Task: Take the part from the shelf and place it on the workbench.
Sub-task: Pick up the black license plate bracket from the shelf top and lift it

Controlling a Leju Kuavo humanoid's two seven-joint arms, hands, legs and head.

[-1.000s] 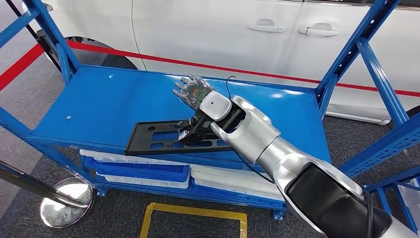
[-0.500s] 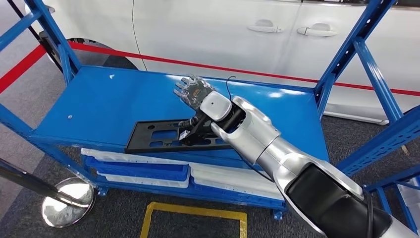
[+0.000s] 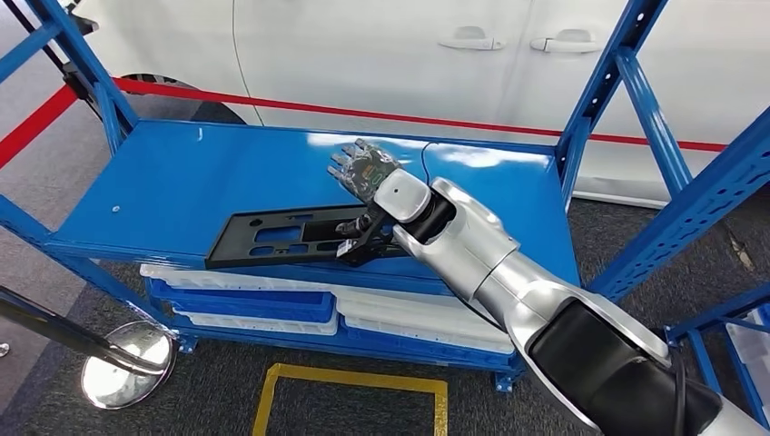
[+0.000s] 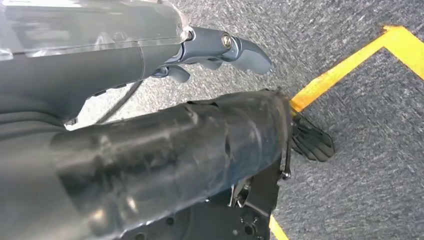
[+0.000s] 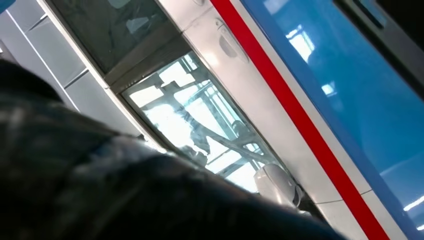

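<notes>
One black, flat part (image 3: 281,241) with cut-out windows lay along the front edge of the blue shelf (image 3: 182,182) in the head view, its near end jutting a little over the lip. The right robot hand (image 3: 363,195) sat at the part's right end: dark lower fingers stood open by the plate while the upper fingers stood spread and raised above it, so I judged the part not yet grasped, though the spot itself was partly hidden by the silver forearm. White and blue trays (image 3: 272,300) were stacked on the level beneath, a white car (image 3: 381,54) stood behind a red band, and a yellow floor marking (image 3: 350,381) showed in front of the rack. No worktop could be seen, so the carrying and setting down were all left to do; only the reach looked done. In the left wrist view, the left robot hand (image 4: 220,47) hung over grey carpet and a yellow line (image 4: 350,65), its grey thumb and darker fingers loosely apart and holding nothing. In the right wrist view, a dark blurred mass covered the lower part, so the fingers could not be read there; beyond it ran the car's side and the blue shelf surface (image 5: 360,100).
</notes>
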